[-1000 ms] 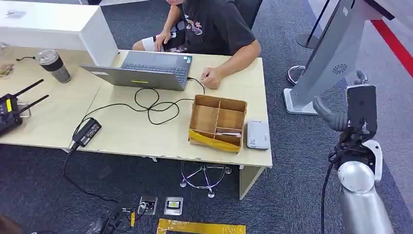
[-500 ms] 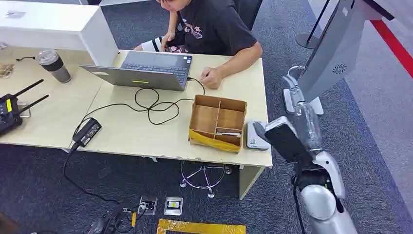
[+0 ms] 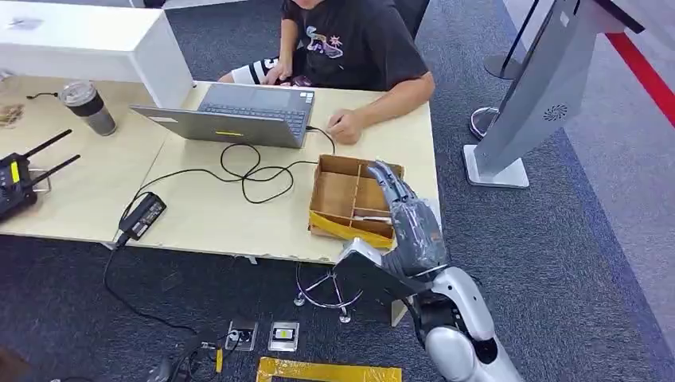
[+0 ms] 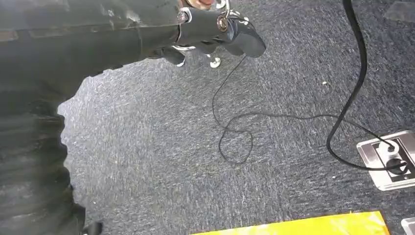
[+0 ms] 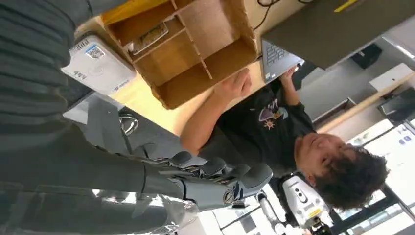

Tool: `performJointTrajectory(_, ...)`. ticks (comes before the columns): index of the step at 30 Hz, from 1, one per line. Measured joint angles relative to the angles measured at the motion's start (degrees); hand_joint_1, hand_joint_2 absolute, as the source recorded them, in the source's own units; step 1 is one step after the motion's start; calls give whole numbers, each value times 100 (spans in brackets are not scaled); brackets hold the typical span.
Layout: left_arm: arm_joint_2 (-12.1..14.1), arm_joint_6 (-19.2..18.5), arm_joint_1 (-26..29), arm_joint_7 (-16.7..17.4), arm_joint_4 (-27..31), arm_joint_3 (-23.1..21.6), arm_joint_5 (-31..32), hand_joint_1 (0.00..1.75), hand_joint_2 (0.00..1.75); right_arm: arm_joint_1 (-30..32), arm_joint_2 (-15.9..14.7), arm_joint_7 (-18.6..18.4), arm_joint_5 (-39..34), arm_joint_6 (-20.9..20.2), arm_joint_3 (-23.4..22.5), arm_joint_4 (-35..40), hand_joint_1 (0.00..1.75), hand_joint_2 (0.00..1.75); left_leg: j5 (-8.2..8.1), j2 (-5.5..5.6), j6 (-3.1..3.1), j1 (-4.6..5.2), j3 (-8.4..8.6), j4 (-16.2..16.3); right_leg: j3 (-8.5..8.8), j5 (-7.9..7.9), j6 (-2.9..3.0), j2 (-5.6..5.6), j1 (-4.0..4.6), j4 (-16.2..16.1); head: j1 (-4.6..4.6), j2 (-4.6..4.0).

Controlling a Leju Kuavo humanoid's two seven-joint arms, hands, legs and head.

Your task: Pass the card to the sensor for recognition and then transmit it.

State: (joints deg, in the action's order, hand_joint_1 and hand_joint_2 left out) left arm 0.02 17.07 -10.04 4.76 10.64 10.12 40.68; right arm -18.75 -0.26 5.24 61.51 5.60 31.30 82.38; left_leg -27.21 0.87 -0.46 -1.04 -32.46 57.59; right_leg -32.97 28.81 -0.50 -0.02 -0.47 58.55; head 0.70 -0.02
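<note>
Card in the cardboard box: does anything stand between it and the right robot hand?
Nothing visible does. The right robot hand hovers above the brown cardboard divider box; the pale card lies uncovered in one compartment, with only walls around it.

Pale beige wooden table [image 3: 199, 215]; brown cardboard divider box [image 3: 355, 199] with yellow strip along near side; white rectangular sensor [image 5: 98, 66]; silver laptop [image 3: 239, 115]; black cable [image 3: 247, 171]; dark grey speckled carpet [image 4: 274, 186]; yellow floor tape [image 3: 328, 371]; grey right hand [image 3: 406, 215]
</note>
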Motion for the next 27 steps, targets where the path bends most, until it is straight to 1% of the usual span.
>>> performJointTrajectory(3, -4, -13, 3, 0, 0, 0, 39, 0, 175, -52, 0, -111, 278, 192, 90, -254, 0, 175, 0, 0, 0, 0, 1, 0, 0, 0, 0, 1, 0, 0, 0, 0)
performJointTrajectory(6, -9, -31, 1, 2, 0, 0, 76, 0, 175, -184, 0, -212, 666, 500, 177, -596, 0, 175, 0, 0, 0, 0, 2, 0, 0, -1, 0, 1, 0, 0, 0, 0)
performJointTrajectory(8, -15, -35, -5, 4, 0, 0, 79, 0, 175, -287, 0, -236, 787, 621, 214, -855, 0, 175, 1, 0, -1, 0, 2, 1, 0, -1, 0, 1, 0, 0, 0, 0)
performJointTrajectory(14, -22, -39, -9, 9, 0, 0, 81, 0, 175, -380, 4, -249, 865, 677, 288, -1296, 0, 175, 0, 0, -1, 0, 1, 1, -1, 0, 0, 1, 0, 0, 0, 0)
performJointTrajectory(17, -22, -52, -9, 15, 0, 0, 92, 0, 175, -451, 13, -264, 1060, 750, 323, -1495, 0, 175, 0, 0, -1, 0, 0, 0, -1, 0, 0, 2, 0, 0, 0, 0)
performJointTrajectory(24, -22, -122, -41, 46, 0, 0, 157, 0, 175, -682, 129, -297, 1410, 1119, 376, -2161, 0, 175, 2, 0, -1, 0, 1, 1, -1, -1, 0, 1, 0, 0, 0, 0)
performJointTrajectory(27, -22, -142, -51, 61, 0, 0, 173, 0, 175, -740, 162, -297, 1458, 1174, 378, -2293, 0, 175, 1, 0, -1, 0, 1, 1, -1, -1, 0, 2, 0, 0, -2, 0)
